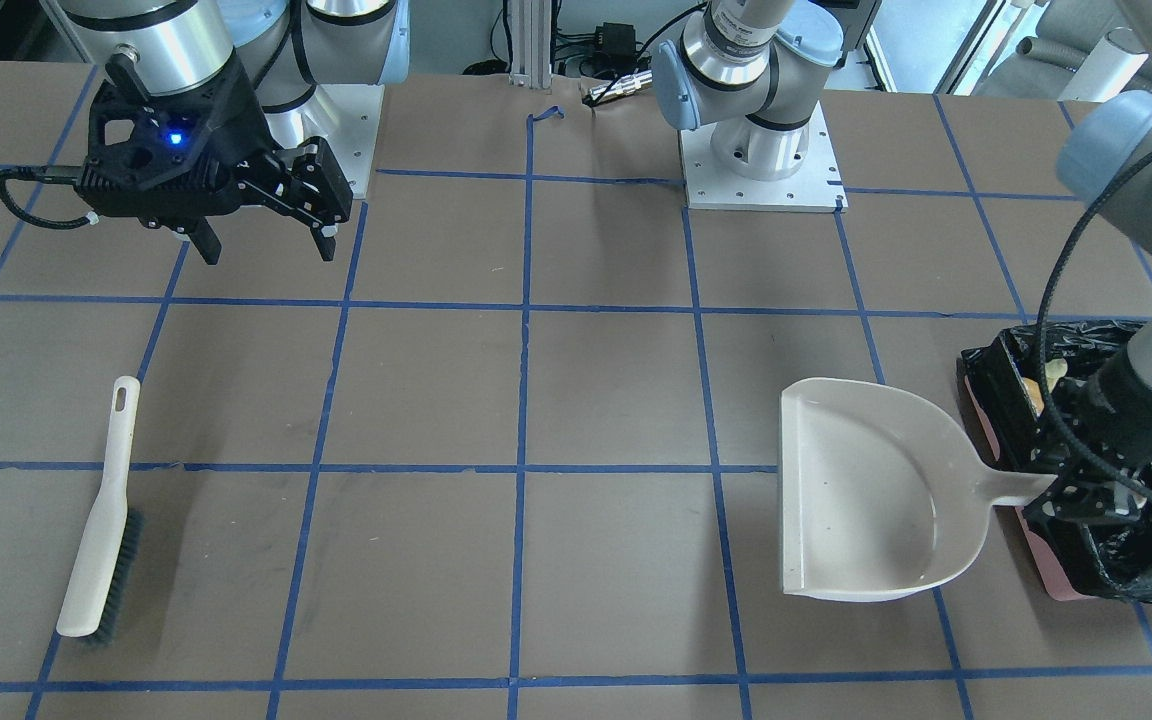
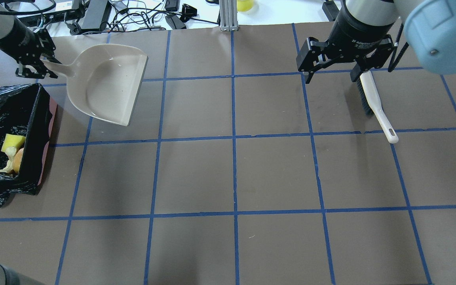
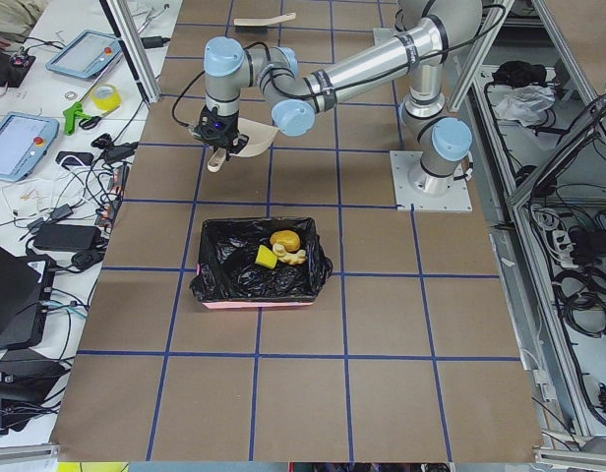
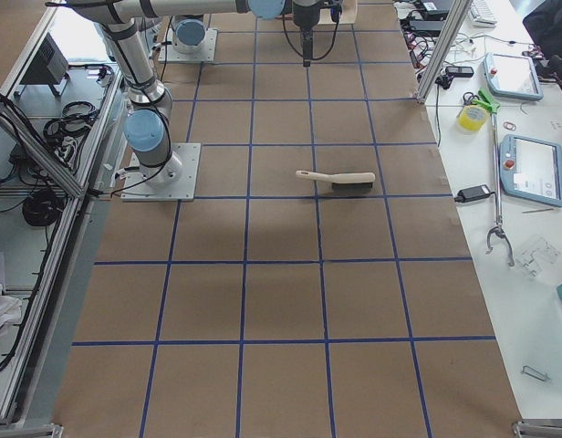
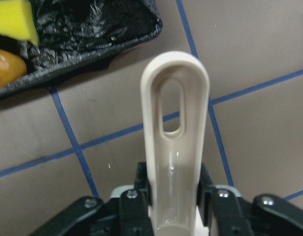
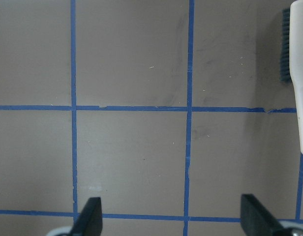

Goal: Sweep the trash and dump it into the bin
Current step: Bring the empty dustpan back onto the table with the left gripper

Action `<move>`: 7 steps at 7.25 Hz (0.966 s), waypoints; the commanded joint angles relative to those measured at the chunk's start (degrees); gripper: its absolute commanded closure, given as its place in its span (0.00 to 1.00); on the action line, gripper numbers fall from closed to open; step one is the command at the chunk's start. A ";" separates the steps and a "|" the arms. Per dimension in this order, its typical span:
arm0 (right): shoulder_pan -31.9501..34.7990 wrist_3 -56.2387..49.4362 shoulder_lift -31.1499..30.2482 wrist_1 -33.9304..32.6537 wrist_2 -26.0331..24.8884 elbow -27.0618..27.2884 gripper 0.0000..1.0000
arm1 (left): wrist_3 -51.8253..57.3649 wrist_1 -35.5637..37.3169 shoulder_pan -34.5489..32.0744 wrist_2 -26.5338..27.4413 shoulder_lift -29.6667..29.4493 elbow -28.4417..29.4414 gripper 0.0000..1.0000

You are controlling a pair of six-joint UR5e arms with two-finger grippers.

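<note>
The pink bin [image 2: 48, 130] lined with a black bag stands at the table's left end. In it lie the green-and-yellow sponge chunk [image 2: 13, 141], the orange lumpy piece [image 2: 18, 159] and the pale crescent piece [image 3: 291, 258]. My left gripper [image 2: 38, 65] is shut on the handle of the beige dustpan [image 2: 105, 83]. The pan is empty and is held up beside the bin. The handle fills the left wrist view [image 5: 175, 147]. My right gripper [image 2: 331, 76] is open and empty, hovering to one side of the brush [image 2: 376, 107], which lies flat on the table.
The brown table [image 2: 232, 178] carries a grid of blue tape. The two arm bases [image 1: 761, 160] stand at the robot's edge. Cables and devices lie on a side bench [image 3: 47, 147] past the far edge.
</note>
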 commanded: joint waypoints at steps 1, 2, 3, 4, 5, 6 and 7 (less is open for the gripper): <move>-0.07 -0.02 -0.01 0.00 -0.07 0.19 0.00 | -3.59 0.06 -3.89 1.26 -2.58 -0.51 1.00; -0.08 -0.02 -0.01 0.00 0.02 0.19 0.00 | -3.35 -0.20 -4.77 1.44 -3.55 -0.51 1.00; -0.08 -0.02 -0.01 0.00 -0.07 0.19 0.00 | -1.69 0.14 -4.95 1.53 -4.78 -0.16 1.00; -0.08 -0.02 -0.01 0.00 -0.16 0.28 0.00 | -4.11 0.32 -4.96 1.53 -6.62 0.36 1.00; -0.08 -0.02 -0.01 0.00 -0.07 0.28 0.00 | -5.53 0.58 -5.13 1.53 -7.59 0.28 1.00; -0.08 -0.02 -0.01 0.00 -0.16 0.28 0.00 | -8.41 1.63 -6.26 2.58 -8.73 0.28 1.00; -0.08 -0.02 -0.01 0.09 -0.16 0.28 0.00 | -8.70 1.55 -7.58 3.20 -9.62 0.28 1.00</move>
